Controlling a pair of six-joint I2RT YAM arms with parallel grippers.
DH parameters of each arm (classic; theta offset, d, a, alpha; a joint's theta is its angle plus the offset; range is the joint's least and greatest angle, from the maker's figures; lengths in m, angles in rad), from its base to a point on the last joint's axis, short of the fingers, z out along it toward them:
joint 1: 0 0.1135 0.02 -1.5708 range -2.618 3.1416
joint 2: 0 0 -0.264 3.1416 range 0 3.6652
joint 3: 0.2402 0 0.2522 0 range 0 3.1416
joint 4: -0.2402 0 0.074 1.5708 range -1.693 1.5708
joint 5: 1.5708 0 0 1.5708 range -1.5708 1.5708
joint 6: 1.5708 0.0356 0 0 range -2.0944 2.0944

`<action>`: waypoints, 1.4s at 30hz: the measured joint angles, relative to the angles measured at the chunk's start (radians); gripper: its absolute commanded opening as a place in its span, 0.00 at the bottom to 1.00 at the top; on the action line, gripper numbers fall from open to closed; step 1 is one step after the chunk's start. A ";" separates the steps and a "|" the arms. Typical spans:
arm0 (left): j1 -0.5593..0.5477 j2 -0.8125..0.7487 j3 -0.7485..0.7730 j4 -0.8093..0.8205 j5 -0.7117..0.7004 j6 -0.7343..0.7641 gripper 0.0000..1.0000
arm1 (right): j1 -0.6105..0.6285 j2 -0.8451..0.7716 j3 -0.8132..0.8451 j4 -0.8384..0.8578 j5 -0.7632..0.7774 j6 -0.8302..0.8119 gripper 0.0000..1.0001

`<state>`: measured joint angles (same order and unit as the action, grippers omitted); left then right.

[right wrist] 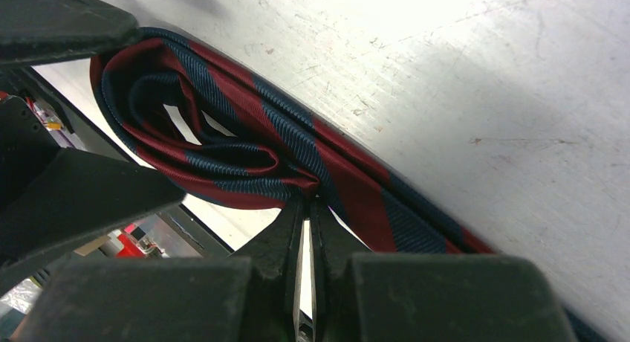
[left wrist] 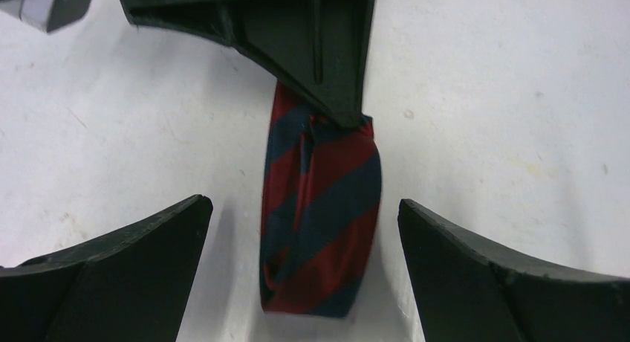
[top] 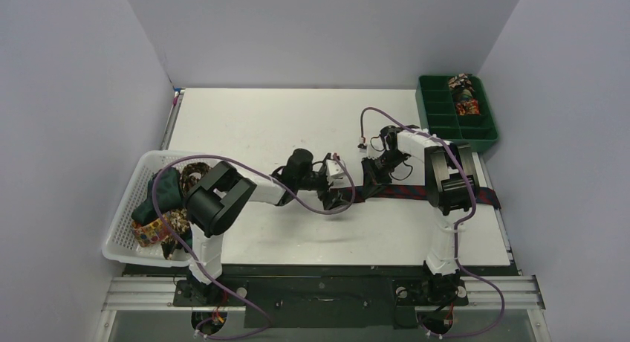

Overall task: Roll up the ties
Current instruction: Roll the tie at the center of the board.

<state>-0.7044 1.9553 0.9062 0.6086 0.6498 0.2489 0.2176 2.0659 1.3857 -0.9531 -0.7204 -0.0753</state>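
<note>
A navy tie with red diagonal stripes (top: 405,192) lies across the table's right half, its left end folded into a loose loop (left wrist: 319,223). My right gripper (top: 371,180) is shut on the tie (right wrist: 245,141), pinching the fabric at the loop's base. My left gripper (top: 343,197) is open, its fingers (left wrist: 126,268) on either side of the loop without touching it. Other ties (top: 167,208), brown-gold floral, dark green and multicoloured, lie heaped in the white mesh basket (top: 126,242) at the left.
A green compartment tray (top: 438,123) stands at the back right with rolled ties (top: 464,97) in its far compartments. White walls close in the table on three sides. The tie's wide end reaches the table's right edge (top: 492,201).
</note>
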 measured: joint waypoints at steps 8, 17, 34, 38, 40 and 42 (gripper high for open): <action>-0.058 0.093 0.206 -0.205 -0.051 0.079 0.95 | 0.000 0.000 0.000 0.000 -0.002 0.000 0.00; -0.088 0.123 0.282 -0.389 -0.040 0.169 0.46 | 0.004 0.000 0.001 -0.002 -0.010 0.001 0.00; -0.037 0.001 0.042 -0.238 0.018 0.145 0.73 | 0.051 0.006 0.012 -0.009 0.022 0.000 0.00; 0.007 -0.086 -0.095 -0.180 0.007 0.119 0.72 | 0.051 0.006 0.013 -0.010 0.024 0.000 0.00; 0.019 -0.102 -0.128 -0.150 -0.003 0.106 0.70 | 0.051 0.006 0.013 -0.010 0.025 -0.002 0.00; 0.020 -0.102 -0.132 -0.132 -0.013 0.094 0.66 | 0.051 0.006 0.013 -0.010 0.025 -0.003 0.00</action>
<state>-0.6842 1.8530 0.7738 0.4767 0.6365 0.3431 0.2691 2.0724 1.3991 -0.9627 -0.6952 -0.0784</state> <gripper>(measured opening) 0.708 0.007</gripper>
